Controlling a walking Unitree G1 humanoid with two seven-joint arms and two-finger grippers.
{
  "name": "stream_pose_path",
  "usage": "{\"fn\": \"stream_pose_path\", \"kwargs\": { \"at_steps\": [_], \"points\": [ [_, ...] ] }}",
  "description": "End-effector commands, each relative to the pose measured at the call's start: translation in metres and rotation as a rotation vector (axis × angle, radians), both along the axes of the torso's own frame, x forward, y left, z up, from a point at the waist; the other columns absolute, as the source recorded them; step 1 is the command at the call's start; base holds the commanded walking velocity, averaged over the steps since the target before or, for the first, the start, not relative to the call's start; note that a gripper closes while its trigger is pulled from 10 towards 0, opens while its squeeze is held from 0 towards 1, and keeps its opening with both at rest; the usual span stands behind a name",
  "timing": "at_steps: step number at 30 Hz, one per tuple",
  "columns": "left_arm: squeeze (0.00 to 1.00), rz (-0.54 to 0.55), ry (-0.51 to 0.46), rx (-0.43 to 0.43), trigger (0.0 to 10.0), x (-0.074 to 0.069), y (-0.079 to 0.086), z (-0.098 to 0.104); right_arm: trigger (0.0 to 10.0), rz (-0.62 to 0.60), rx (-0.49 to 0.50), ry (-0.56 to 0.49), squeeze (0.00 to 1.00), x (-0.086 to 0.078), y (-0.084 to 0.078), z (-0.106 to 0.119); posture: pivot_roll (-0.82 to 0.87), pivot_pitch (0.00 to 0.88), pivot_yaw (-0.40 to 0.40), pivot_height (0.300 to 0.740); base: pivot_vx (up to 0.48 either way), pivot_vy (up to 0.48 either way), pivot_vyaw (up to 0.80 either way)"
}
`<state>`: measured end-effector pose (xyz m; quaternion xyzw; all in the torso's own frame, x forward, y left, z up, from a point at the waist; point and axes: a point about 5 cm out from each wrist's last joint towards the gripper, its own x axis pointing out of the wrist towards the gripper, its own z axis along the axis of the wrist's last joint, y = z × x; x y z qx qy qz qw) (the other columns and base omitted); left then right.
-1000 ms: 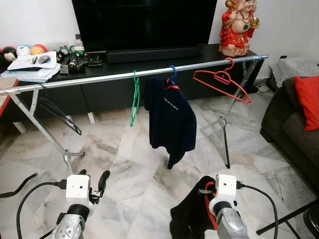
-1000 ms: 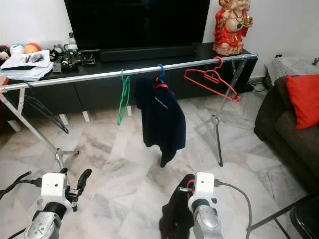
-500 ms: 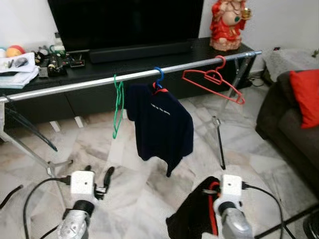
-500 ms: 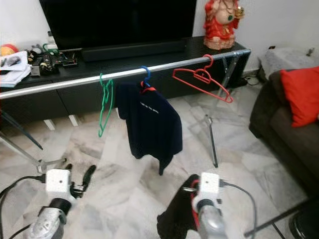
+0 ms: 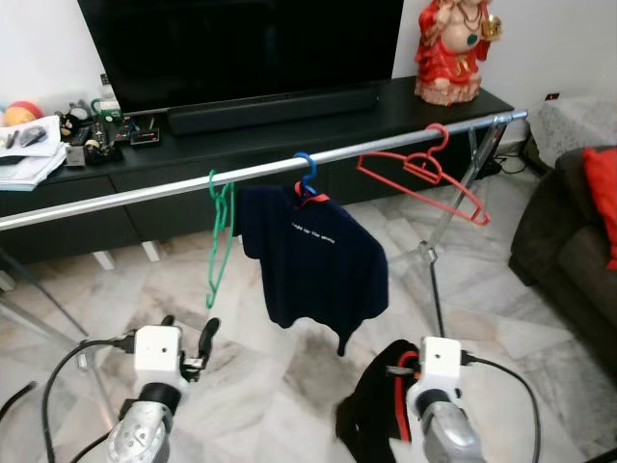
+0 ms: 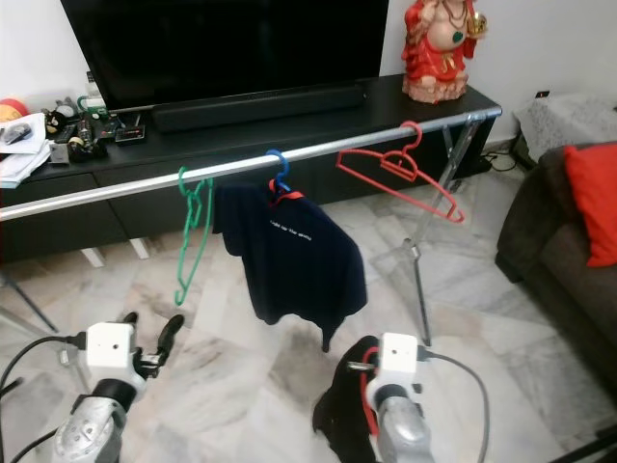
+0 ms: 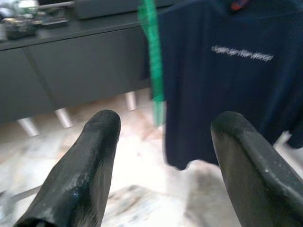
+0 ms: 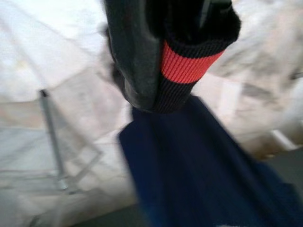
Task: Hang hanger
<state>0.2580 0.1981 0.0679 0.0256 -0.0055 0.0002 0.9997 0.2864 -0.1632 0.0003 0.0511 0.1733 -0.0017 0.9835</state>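
A silver rail (image 5: 145, 192) runs across in front of me. On it hang an empty green hanger (image 5: 220, 241), a blue hanger (image 5: 305, 174) bearing a navy T-shirt (image 5: 318, 265), and an empty red hanger (image 5: 424, 176) near the right end. My right gripper (image 5: 401, 368) is low and in front of the rail, shut on a black garment with red ribbed trim (image 8: 187, 64) that droops toward the floor (image 5: 371, 424). My left gripper (image 5: 186, 330) is open and empty, below the green hanger; its fingers (image 7: 90, 156) frame the green hanger (image 7: 151, 52) and the navy shirt (image 7: 236, 71).
Behind the rail stands a black TV console (image 5: 289, 116) with a television (image 5: 241, 43), a red statue (image 5: 453, 48) and clutter (image 5: 58, 140) at its left end. A dark sofa with a red cushion (image 5: 603, 203) is at the right. The rack's leg (image 5: 434, 280) stands on marble floor.
The whole picture has shifted as the camera moved; the rail now looks slightly nearer. Both grippers have moved too, the right still holding the black garment.
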Motion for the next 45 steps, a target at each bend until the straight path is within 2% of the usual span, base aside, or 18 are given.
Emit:
{"fn": "stream_pose_path", "kwargs": {
  "at_steps": [1,10,21,30,34,38,45],
  "points": [
    [0.0,0.024,-0.022,0.013,10.0,0.002,0.009,0.008,10.0,0.017,0.011,-0.026,0.0,0.004,0.008,0.004,0.02,0.109,0.007,0.74,0.356,0.0,0.0],
    [0.0,0.005,-0.081,-0.005,10.0,0.011,0.005,0.025,10.0,0.016,0.013,-0.021,0.0,0.003,0.008,0.003,0.02,0.108,0.008,0.74,0.358,0.0,0.0],
    [0.0,-0.014,-0.096,-0.033,10.0,0.021,0.001,0.04,10.0,0.02,0.016,-0.013,0.0,0.002,0.008,0.002,0.02,0.109,0.01,0.74,0.239,0.0,0.0],
    [0.0,-0.101,-0.02,0.008,10.0,0.029,0.022,0.057,10.0,0.031,0.026,-0.008,0.0,0.001,0.013,0.0,0.03,0.12,0.024,0.74,0.0,0.0,0.0],
    [0.0,-0.092,-0.037,0.005,10.0,0.027,0.028,0.061,10.0,0.029,0.033,-0.005,0.0,-0.001,0.016,-0.001,0.03,0.117,0.032,0.74,0.0,0.0,0.0],
    [0.0,-0.107,-0.021,0.006,10.0,0.021,0.021,0.055,10.0,0.026,0.034,0.003,0.0,-0.003,0.017,-0.004,0.03,0.116,0.034,0.74,0.0,0.0,0.0],
    [0.0,-0.153,-0.012,-0.024,10.0,0.021,0.007,0.054,10.0,0.018,0.03,0.009,0.0,-0.004,0.013,-0.004,0.02,0.12,0.033,0.74,0.0,0.46,0.0]
  ]
}}
